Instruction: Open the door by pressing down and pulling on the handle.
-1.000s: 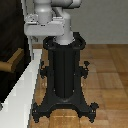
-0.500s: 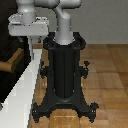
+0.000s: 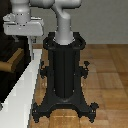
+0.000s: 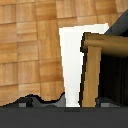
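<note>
The door (image 3: 5,42) is a dark panel at the exterior view's left edge, set in a white frame (image 3: 24,95). Its tan handle (image 3: 13,61) sticks out from the panel, just below and to the left of my gripper (image 3: 24,39). The white hand hangs above the frame, close to the handle without clearly touching it. In the wrist view the handle (image 4: 93,67) shows right of the middle as a wooden bar, with the white frame (image 4: 71,60) beside it and the dark door (image 4: 116,75) behind. The fingers are too small and blurred to read.
The black robot pedestal (image 3: 63,70) stands in the middle on wide feet. Wooden floor (image 3: 107,75) spreads to the exterior view's right. A dark band of the hand's body (image 4: 60,117) crosses one edge of the wrist view.
The arm has swung steadily toward the exterior view's left, bringing the hand from over the pedestal to above the frame beside the handle.
</note>
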Controlling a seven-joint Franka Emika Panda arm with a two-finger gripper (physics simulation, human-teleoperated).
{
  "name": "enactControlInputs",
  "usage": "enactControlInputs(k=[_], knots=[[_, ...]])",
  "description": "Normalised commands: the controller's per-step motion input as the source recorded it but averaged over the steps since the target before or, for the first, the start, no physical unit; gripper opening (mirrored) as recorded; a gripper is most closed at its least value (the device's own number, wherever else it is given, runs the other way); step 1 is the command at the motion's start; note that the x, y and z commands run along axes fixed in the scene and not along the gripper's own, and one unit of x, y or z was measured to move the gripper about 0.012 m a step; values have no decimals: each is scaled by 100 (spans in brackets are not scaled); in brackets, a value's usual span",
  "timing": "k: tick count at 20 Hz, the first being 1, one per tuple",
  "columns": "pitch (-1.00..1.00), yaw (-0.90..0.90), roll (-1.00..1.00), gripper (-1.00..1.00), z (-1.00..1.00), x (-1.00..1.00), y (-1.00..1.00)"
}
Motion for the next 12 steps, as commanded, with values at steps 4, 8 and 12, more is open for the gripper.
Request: enactControlInputs(k=[4, 8, 12], knots=[[0, -4, 0, 100, 0, 0, -75], [0, 0, 0, 100, 0, 0, -25], [0, 0, 0, 100, 0, 0, -25]])
